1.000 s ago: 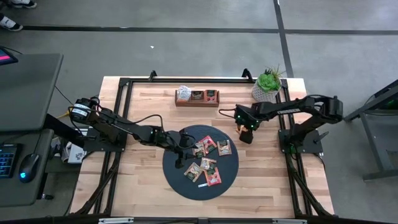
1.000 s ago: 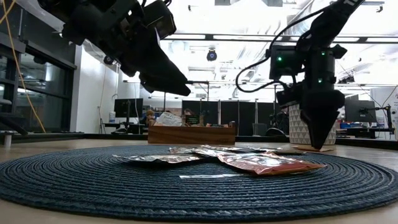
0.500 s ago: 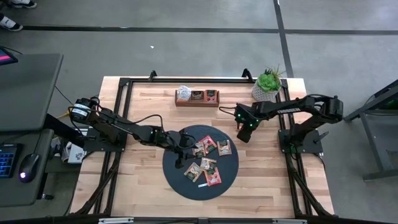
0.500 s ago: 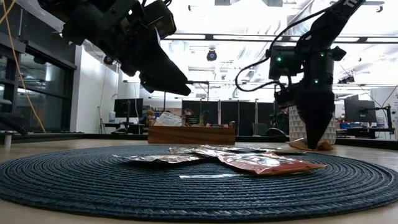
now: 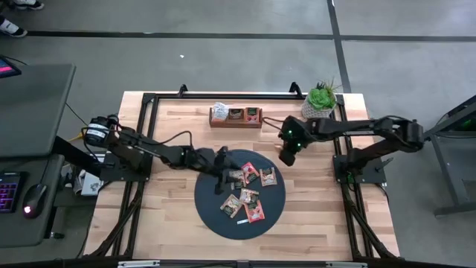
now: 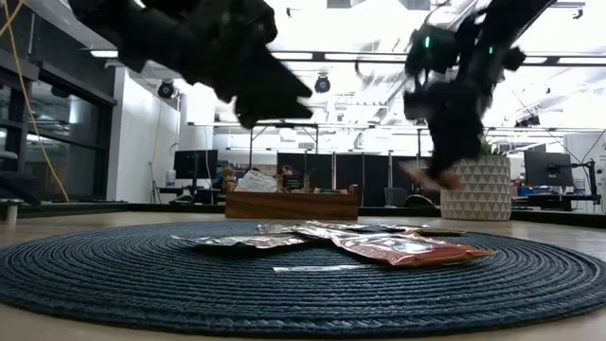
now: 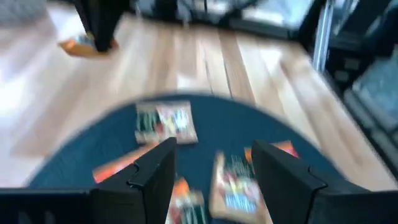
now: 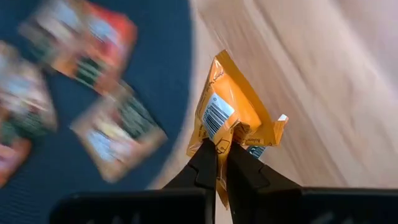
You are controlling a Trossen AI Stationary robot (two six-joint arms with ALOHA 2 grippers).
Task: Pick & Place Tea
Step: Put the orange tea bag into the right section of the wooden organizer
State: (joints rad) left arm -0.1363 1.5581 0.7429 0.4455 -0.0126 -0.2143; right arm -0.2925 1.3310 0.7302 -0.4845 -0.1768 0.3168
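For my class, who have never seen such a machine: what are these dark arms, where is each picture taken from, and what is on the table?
Two robot arms work at a wooden table. One picture looks straight down, one looks level across the tabletop, and one comes from each arm's wrist. Small tea sachets lie on a dark round mat; a wooden box and a potted plant stand behind. The right gripper has its fingers shut on an orange sachet, lifted beside the mat. The left gripper hangs open over the mat.
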